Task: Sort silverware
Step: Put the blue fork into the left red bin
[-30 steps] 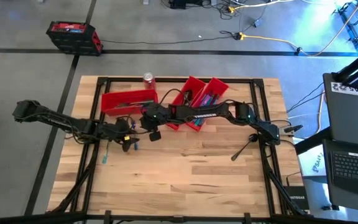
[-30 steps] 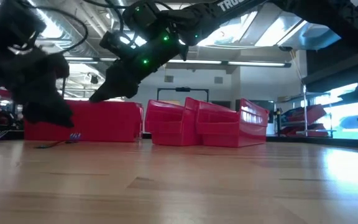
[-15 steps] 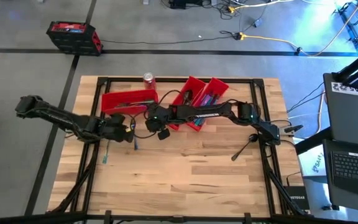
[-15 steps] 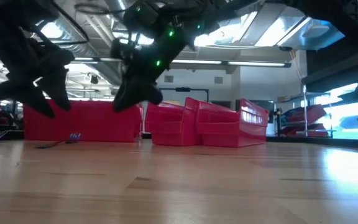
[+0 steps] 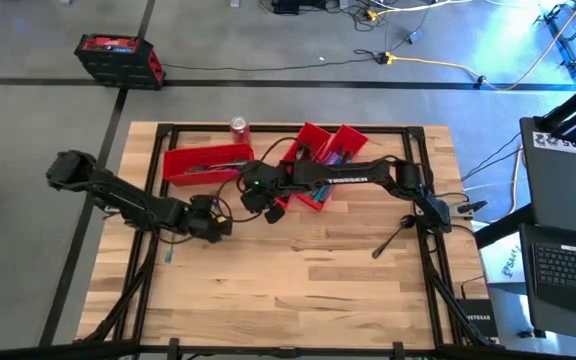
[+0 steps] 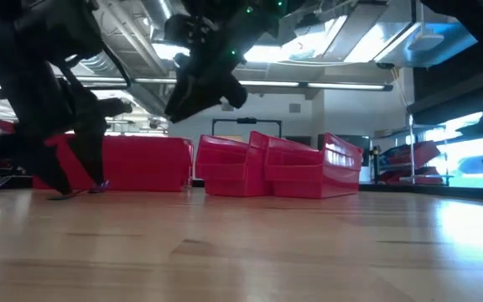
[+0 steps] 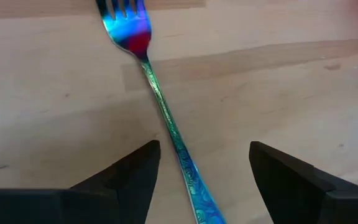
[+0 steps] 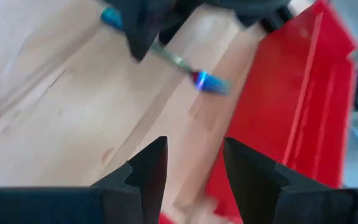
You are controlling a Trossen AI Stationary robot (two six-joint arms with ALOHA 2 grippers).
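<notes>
We see the left end effector (image 7: 197, 171) low over the wooden worktop (image 7: 303, 93), its two dark fingers (image 7: 126, 177) spread apart and holding nothing. Between them lies a fork (image 7: 160, 106), iridescent blue and teal, flat on the wood, its handle running through the gap and its tines pointing away beyond the fingertips. Just past the fork, the right end effector (image 8: 188, 165) hangs above the worktop with its fingers parted and empty. Beyond both stand the red bins (image 5: 313, 155), one (image 5: 206, 160) lying crosswise, with a can (image 5: 238, 127) behind it.
</notes>
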